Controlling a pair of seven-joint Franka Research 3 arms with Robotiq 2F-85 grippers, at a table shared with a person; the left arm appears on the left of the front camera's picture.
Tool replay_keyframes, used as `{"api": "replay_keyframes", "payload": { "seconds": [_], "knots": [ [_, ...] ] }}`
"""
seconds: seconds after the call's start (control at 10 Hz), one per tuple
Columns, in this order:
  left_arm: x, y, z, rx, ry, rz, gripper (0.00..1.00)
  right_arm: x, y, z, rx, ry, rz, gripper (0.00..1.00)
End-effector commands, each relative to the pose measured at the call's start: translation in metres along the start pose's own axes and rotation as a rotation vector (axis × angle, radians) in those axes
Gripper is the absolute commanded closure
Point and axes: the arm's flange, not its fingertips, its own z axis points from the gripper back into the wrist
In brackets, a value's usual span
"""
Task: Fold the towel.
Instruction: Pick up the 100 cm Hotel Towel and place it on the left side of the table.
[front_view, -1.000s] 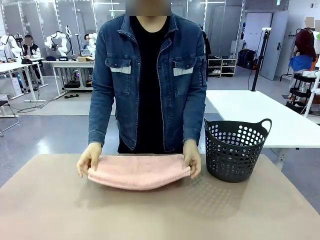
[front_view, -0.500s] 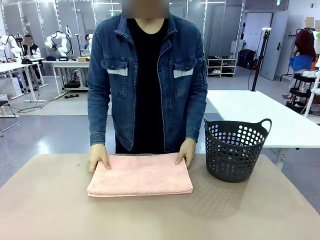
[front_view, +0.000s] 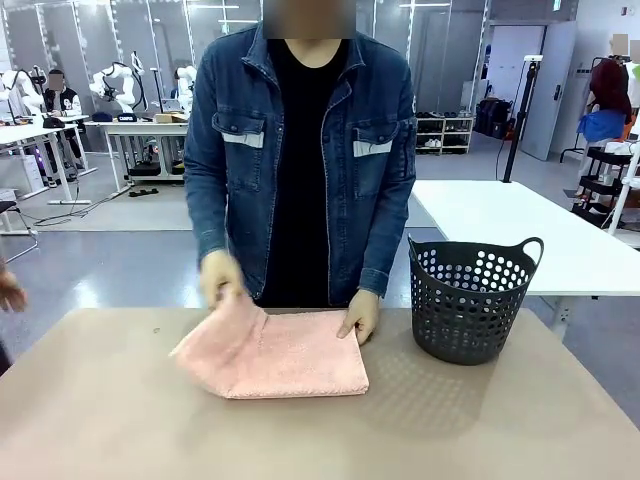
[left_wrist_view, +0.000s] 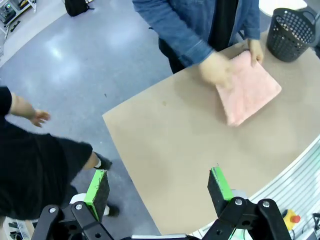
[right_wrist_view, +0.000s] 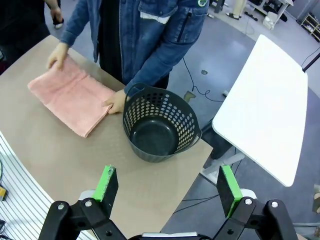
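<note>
The towel (front_view: 275, 355) lies folded on the brown bench (front_view: 100, 420), at its far side, right in front of a person in a denim jacket. One of the person's hands (front_view: 220, 275) lifts the towel's end at the picture's left of the front view, so that part rises off the bench. The other hand (front_view: 360, 315) rests on the far corner at the opposite end. A dark perforated basket (front_view: 470, 300) stands near that end, apart from the towel.

The left claw (left_wrist_view: 157, 172) hangs high over the bench's near corner, its green pads spread wide with nothing between them. The towel (left_wrist_view: 250, 92) sits well apart from it, across the bench.

The right claw (right_wrist_view: 166, 170) hangs with its fingers equally wide apart and empty. The basket (right_wrist_view: 159, 127) is nearest below it, and the towel (right_wrist_view: 67, 97) is farther off beside the basket, well apart from the claw.
</note>
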Motion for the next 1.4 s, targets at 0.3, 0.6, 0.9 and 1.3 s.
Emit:
{"api": "replay_keyframes", "payload": {
  "seconds": [0.3, 0.6, 0.9, 1.3],
  "knots": [
    [-0.0005, 0.0001, 0.0027, -0.003, 0.006, -0.008, 0.00, -0.0009, -0.0003, 0.0008, -0.001, 0.008, 0.002, 0.00],
    [-0.0005, 0.0001, 0.0027, -0.003, 0.006, -0.008, 0.00, -0.0009, -0.0003, 0.0008, -0.001, 0.008, 0.002, 0.00],
    [-0.0005, 0.0001, 0.0027, -0.003, 0.006, -0.008, 0.00, -0.0009, -0.0003, 0.0008, -0.001, 0.008, 0.002, 0.00],
    [-0.0005, 0.0001, 0.0027, -0.003, 0.006, -0.008, 0.00, -0.0009, -0.0003, 0.0008, -0.001, 0.008, 0.002, 0.00]
  ]
}}
